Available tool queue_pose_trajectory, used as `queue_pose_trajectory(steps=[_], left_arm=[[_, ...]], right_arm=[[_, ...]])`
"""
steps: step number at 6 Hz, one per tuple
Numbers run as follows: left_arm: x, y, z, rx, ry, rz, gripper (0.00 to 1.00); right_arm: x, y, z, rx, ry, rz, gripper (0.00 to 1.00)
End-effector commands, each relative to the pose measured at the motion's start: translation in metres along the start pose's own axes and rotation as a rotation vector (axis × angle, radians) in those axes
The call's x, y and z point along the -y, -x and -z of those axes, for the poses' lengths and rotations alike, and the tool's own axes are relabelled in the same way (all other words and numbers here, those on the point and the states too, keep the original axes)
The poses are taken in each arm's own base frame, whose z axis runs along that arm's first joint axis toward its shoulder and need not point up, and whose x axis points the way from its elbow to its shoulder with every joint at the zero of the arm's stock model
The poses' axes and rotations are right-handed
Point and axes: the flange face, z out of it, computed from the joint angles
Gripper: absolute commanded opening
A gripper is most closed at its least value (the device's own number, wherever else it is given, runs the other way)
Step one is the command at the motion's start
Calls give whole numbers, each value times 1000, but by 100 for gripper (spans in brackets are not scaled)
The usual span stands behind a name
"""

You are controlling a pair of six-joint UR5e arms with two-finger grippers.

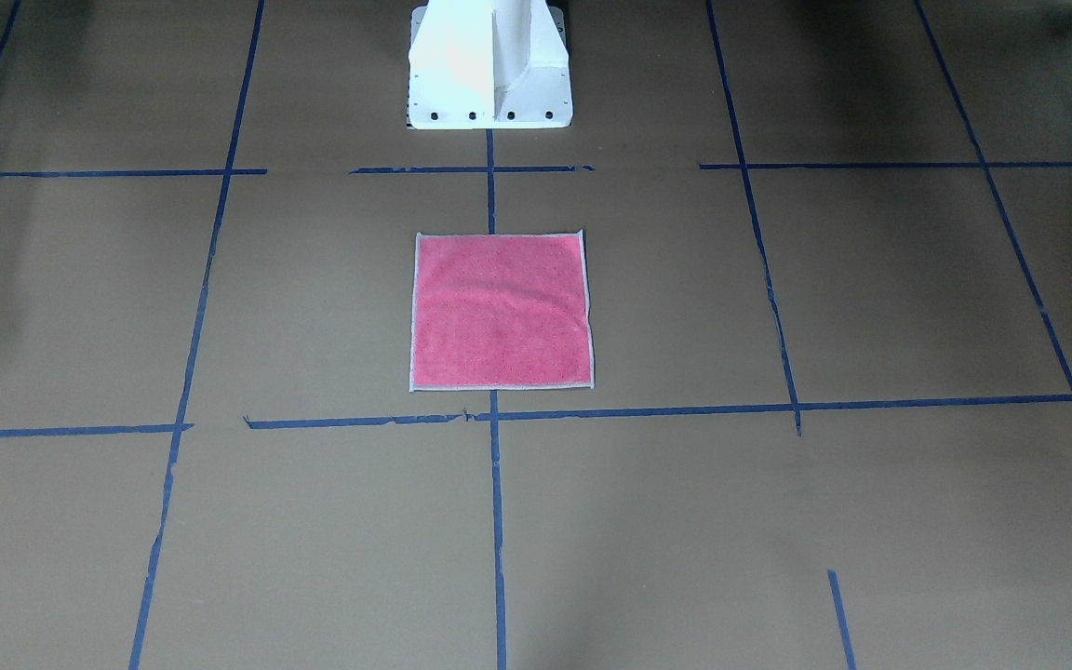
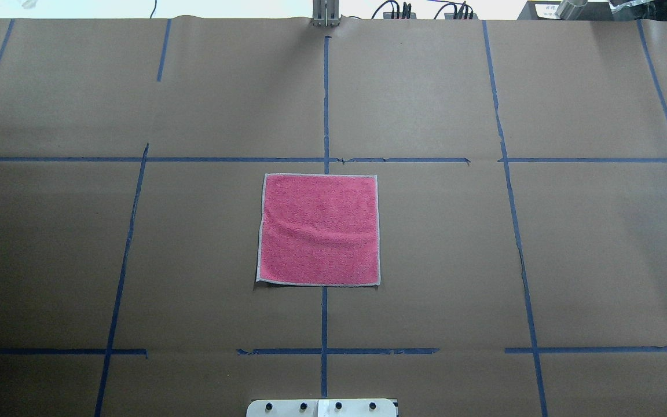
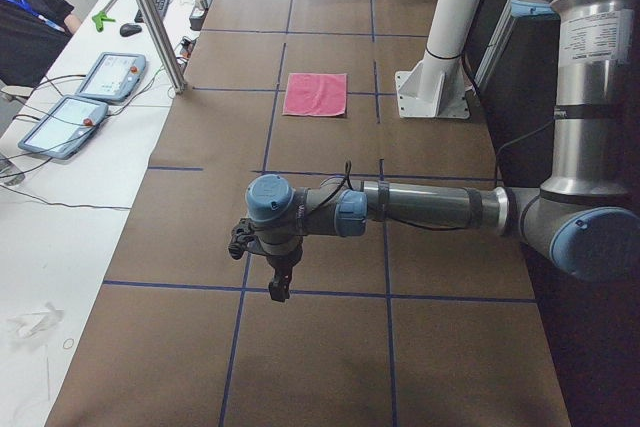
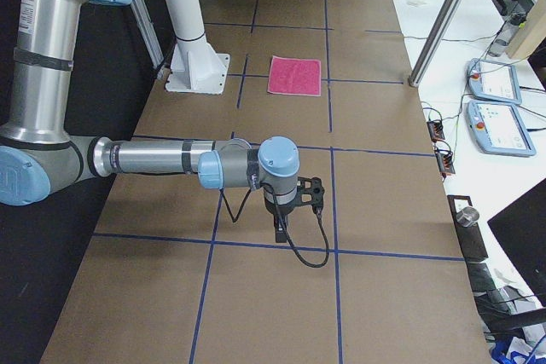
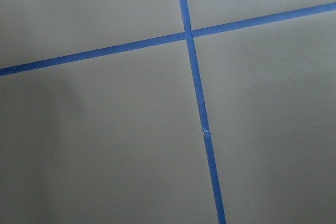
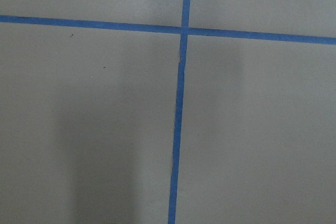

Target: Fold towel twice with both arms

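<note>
Towel [image 2: 320,229] lies flat and unfolded, pink face up, in the middle of your table [image 2: 600,243]. It sits squarely over the blue tape line [image 2: 325,104] that runs out from the white pedestal [image 1: 489,65], between two cross lines of tape. You can see its pale edging on all four sides and a shallow wrinkle across the cloth.

Your left arm [image 3: 430,207] reaches out level over its own end of the table, well apart from the towel. The left gripper [image 3: 279,289] points downward and appears to hang above a tape crossing, though the height is hard to judge. Your right arm [image 4: 153,159] is stretched out the same way at the opposite end, with the right gripper [image 4: 280,229] pointing down.

Both grippers show only in the side views, small and dark. From these you cannot tell whether their fingers are spread or pressed together. Each wrist camera looks down on brown paper and crossed tape.
</note>
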Motion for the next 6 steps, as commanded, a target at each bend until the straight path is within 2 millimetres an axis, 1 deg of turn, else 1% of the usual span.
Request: queue_pose_trajectory(steps=[1, 2, 3, 4, 5, 6], left_arm=[[1, -2, 1, 0, -3, -5, 100], [3, -6, -1, 0, 2, -14, 100], [26, -28, -4, 5, -1, -69, 100], [93, -71, 31, 10, -116, -197, 100], [95, -82, 39, -26, -142, -223, 100], [98, -101, 53, -69, -173, -248, 100]], right_arm=[[0, 0, 0, 0, -1, 1, 100], [2, 4, 2, 2, -4, 9, 100], [6, 19, 5, 7, -16, 46, 100], [23, 42, 20, 14, -50, 84, 100], [44, 77, 24, 67, -54, 59, 100], [53, 115, 28, 96, -54, 31, 100]])
